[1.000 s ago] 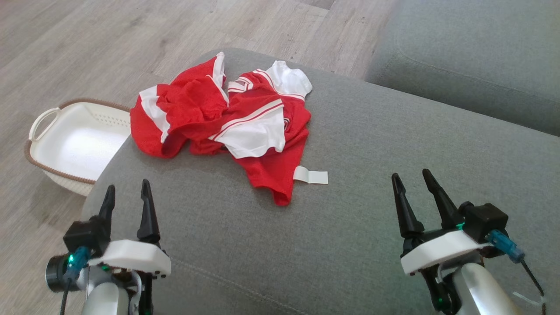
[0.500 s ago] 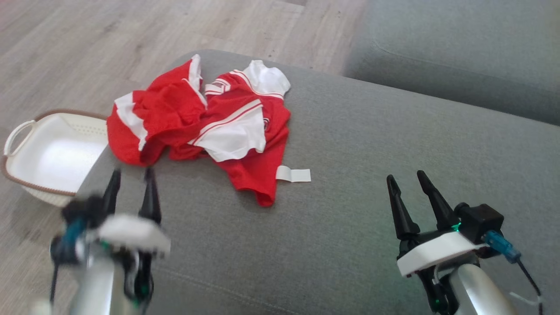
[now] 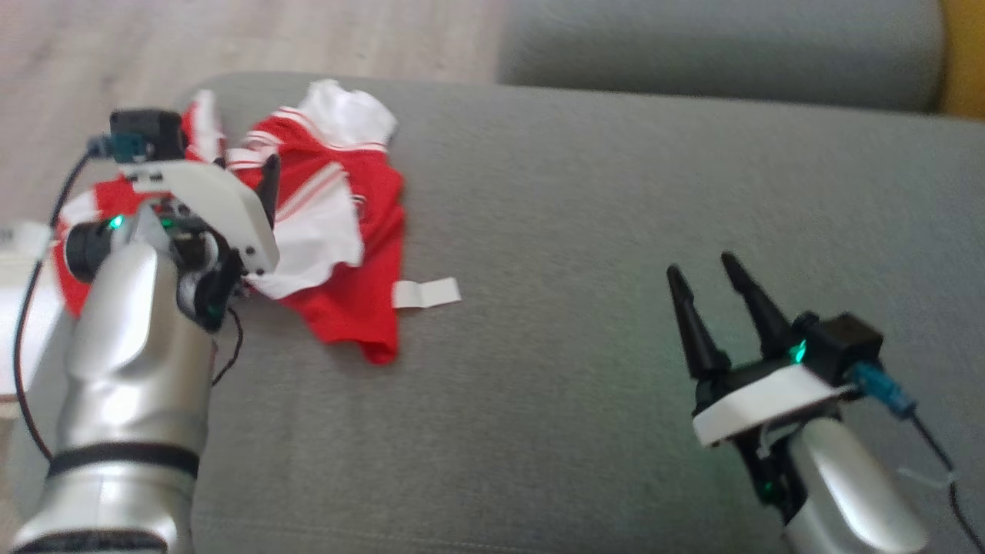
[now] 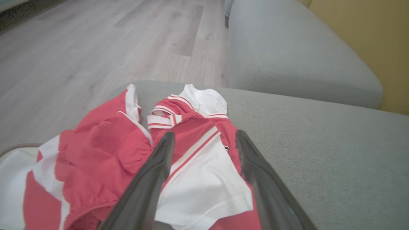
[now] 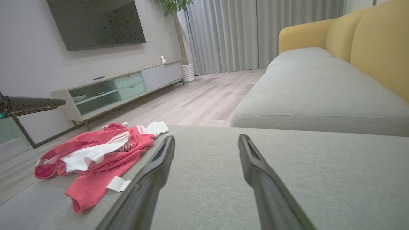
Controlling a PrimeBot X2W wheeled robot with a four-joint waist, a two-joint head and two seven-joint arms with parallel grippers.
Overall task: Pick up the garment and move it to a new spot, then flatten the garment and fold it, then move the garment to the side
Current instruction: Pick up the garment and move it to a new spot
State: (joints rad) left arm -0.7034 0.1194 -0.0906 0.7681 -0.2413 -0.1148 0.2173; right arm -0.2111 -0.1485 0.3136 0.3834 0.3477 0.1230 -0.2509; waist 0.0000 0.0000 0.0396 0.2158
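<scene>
Garment on grey cushion, wood floor beyond; left end effector, right end effector parted.

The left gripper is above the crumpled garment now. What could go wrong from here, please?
The garment lies bunched in layers, so the open left gripper may pinch only one loose fold and lift it twisted. It also lies near the cushion edge, by the basket; a weak grip could let it slide off.

We are in a home living room: a wall-mounted television over a low cabinet; a grey-and-yellow sofa; long curtains (a potted plant beside them); wood-look floor.
</scene>
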